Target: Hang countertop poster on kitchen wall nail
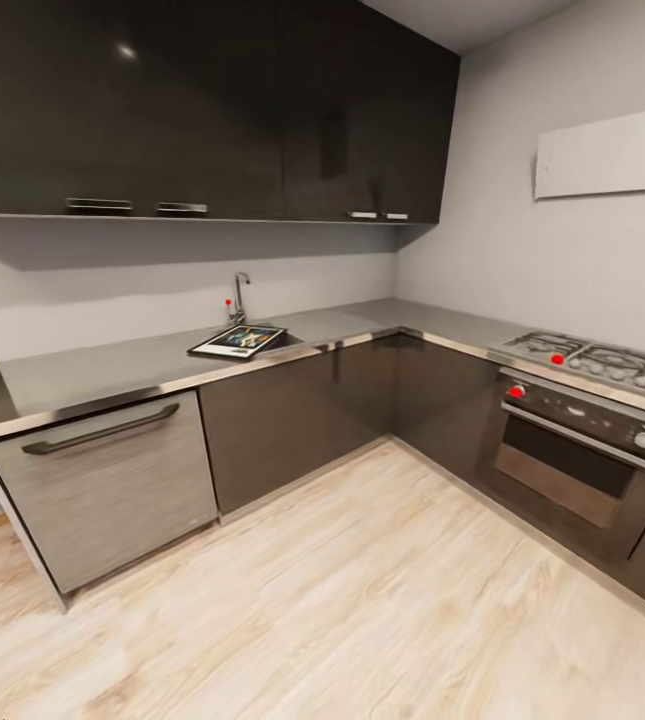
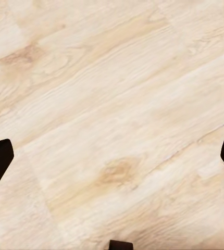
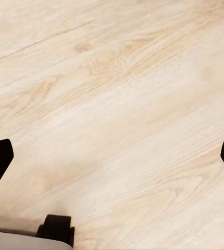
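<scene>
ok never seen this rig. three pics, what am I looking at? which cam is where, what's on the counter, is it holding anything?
These are simulator renders from a wheeled robot with two arms. The large picture comes from its head camera, looking into a kitchen. The poster lies flat on the kitchen countertop, right in front of the tap and partly over the sink. A hob and oven are to the right, dark cabinets above. The other two pictures come from cameras on each wrist, pointing down at the wooden floor. The dark tips at their edges are the fingers of the left hand and right hand, spread wide with nothing between them, so nothing is held.
</scene>
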`<state>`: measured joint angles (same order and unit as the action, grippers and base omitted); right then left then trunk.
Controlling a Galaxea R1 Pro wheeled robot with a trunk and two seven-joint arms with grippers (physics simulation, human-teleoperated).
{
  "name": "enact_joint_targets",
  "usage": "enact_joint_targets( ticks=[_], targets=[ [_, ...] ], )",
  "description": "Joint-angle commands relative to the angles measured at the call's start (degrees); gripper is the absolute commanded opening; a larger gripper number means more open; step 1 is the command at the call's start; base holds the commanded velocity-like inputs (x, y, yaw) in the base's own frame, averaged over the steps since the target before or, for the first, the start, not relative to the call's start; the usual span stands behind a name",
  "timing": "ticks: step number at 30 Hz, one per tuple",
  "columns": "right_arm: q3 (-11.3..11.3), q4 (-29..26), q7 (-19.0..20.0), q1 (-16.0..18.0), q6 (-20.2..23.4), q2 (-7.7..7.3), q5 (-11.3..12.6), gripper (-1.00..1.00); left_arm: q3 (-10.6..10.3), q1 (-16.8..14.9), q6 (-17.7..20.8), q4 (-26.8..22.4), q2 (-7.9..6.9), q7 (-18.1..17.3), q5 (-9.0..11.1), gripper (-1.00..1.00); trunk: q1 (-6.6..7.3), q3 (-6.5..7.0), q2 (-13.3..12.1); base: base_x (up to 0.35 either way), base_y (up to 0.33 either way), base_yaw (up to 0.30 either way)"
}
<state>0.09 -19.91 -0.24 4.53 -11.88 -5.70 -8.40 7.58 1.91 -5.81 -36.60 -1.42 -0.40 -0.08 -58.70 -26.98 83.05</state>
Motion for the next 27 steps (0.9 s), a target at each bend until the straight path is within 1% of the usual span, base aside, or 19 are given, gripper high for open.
enact_joint_targets(
  ticks=[1,9,12,27],
  targets=[
    [0.0,0.1,0.0,0.0,-0.2,-0.01,-0.4,1.00,0.1,0.0,-0.1,-0.1,0.02,0.0,0.0,1.00,-0.03,-0.05,0.0,0.275,-0.208,0.281],
    [0.0,0.1,0.0,0.0,-0.2,-0.01,-0.4,1.00,0.1,0.0,-0.1,-0.1,0.02,0.0,0.0,1.00,-0.03,-0.05,0.0,0.275,-0.208,0.281],
    [0.0,0.1,0.0,0.0,-0.2,-0.01,-0.4,1.00,0.1,0.0,-0.1,-0.1,0.02,0.0,0.0,1.00,-0.03,-0.05,0.0,0.275,-0.208,0.167],
    [-0.1,0.1,-0.1,0.0,-0.2,-0.01,-0.4,1.00,0.1,0.0,-0.1,-0.1,0.02,0.0,-0.1,1.00,-0.03,-0.05,0.0,0.275,-0.208,0.019]
  ],
)
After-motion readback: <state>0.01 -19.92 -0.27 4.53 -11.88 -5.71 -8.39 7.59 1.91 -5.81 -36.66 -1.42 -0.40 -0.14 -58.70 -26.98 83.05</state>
